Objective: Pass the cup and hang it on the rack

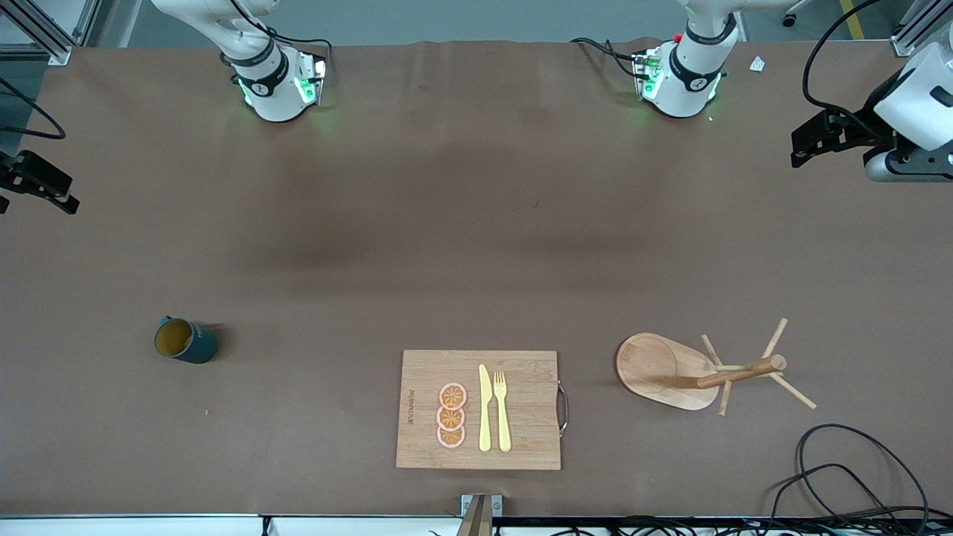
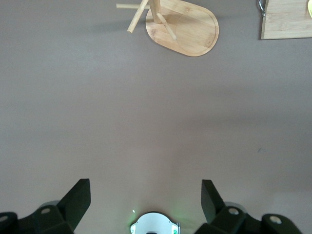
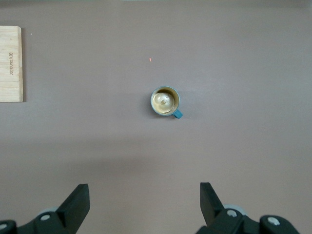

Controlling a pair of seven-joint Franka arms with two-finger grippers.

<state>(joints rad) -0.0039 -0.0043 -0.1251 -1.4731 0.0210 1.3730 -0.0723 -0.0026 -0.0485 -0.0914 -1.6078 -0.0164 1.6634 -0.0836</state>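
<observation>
The dark teal cup (image 1: pixel 185 341) stands upright on the table toward the right arm's end, its tan inside showing (image 3: pixel 165 101) and its handle sticking out sideways. The bamboo rack (image 1: pixel 663 368) stands toward the left arm's end, its post and thin pegs rising from an oval base (image 2: pixel 187 29). My right gripper (image 3: pixel 145 191) hangs open and empty over bare table, well apart from the cup; it shows at the edge of the front view (image 1: pixel 41 186). Over bare table near its own end, my left gripper (image 2: pixel 146 187) is open and empty too, well apart from the rack (image 1: pixel 815 141).
A bamboo cutting board (image 1: pixel 417 447) lies between cup and rack, near the front camera, carrying three orange slices (image 1: pixel 451 415), a yellow knife (image 1: pixel 485 409) and fork (image 1: pixel 502 413). Black cables (image 1: pixel 841 476) lie at the table corner near the rack.
</observation>
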